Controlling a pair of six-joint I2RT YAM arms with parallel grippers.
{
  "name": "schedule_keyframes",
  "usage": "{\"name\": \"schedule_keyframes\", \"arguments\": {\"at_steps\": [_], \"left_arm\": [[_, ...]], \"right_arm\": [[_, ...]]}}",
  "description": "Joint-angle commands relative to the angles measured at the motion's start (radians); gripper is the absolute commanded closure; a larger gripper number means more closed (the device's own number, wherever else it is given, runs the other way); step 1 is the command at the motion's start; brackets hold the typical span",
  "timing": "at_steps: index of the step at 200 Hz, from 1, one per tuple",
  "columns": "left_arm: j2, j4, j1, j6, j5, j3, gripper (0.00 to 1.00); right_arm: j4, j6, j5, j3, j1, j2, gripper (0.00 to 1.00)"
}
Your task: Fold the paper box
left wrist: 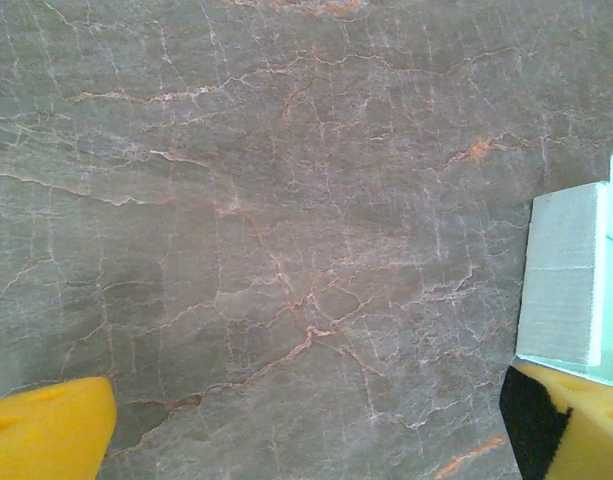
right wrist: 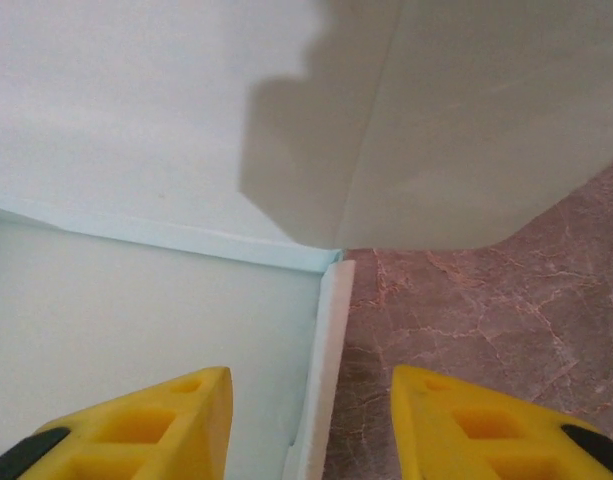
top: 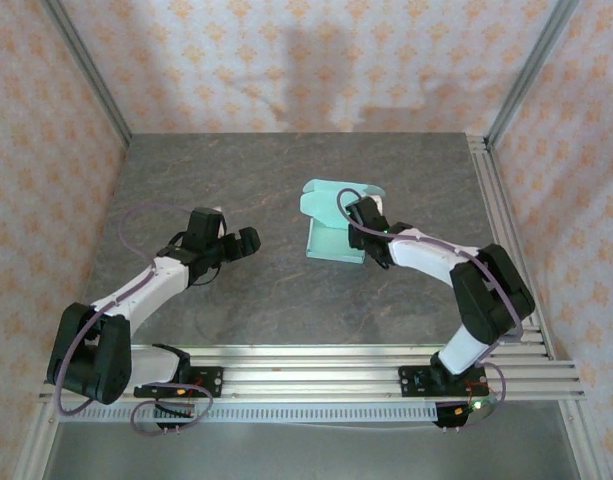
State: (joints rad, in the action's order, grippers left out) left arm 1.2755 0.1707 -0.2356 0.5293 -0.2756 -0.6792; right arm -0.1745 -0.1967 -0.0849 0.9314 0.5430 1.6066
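The paper box point(top: 331, 220) is pale mint-green card, partly folded, lying right of the table's middle with a flap raised at its far side. My right gripper point(top: 360, 232) reaches over its right edge. In the right wrist view the box's floor point(right wrist: 136, 320) lies below and its thin upright side wall point(right wrist: 326, 360) runs between the yellow fingers point(right wrist: 176, 420). The right gripper point(right wrist: 310, 385) is open, with a gap on each side of the wall. My left gripper point(top: 239, 241) sits left of the box, open over bare table. Its wrist view catches the box's corner point(left wrist: 561, 275) at the right edge.
The grey marbled table point(top: 236, 180) stretches around the box. Aluminium rails point(top: 346, 362) run along the near edge and another set point(top: 506, 220) along the right side. Patterned walls close in the back and both sides.
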Motion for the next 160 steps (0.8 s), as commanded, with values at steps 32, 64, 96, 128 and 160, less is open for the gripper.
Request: {"name": "schedule_keyframes", "arguments": {"at_steps": [32,64,96,128,160], "left_arm": [[0.065,-0.097,-0.064,-0.052,-0.056,-0.072,0.01],[0.072,-0.102,-0.126,-0.213,-0.041,-0.156,0.06],[0.128,-0.071,-0.133,-0.408,-0.09,-0.29,0.13],[0.249,0.031,-0.133,-0.592,-0.144,-0.48,0.2],[0.414,0.225,-0.137,-0.794,-0.252,-0.718,0.26]], "right_arm": [[0.085,0.019,0.197,-0.083,-0.045,-0.199,0.54],[0.032,0.103,0.2,-0.065,-0.069,-0.281,0.49],[-0.016,0.145,0.217,-0.052,-0.125,-0.34,0.46],[-0.018,0.143,0.244,-0.059,-0.146,-0.389,0.44],[-0.024,0.142,0.263,-0.064,-0.146,-0.398,0.44]]}}
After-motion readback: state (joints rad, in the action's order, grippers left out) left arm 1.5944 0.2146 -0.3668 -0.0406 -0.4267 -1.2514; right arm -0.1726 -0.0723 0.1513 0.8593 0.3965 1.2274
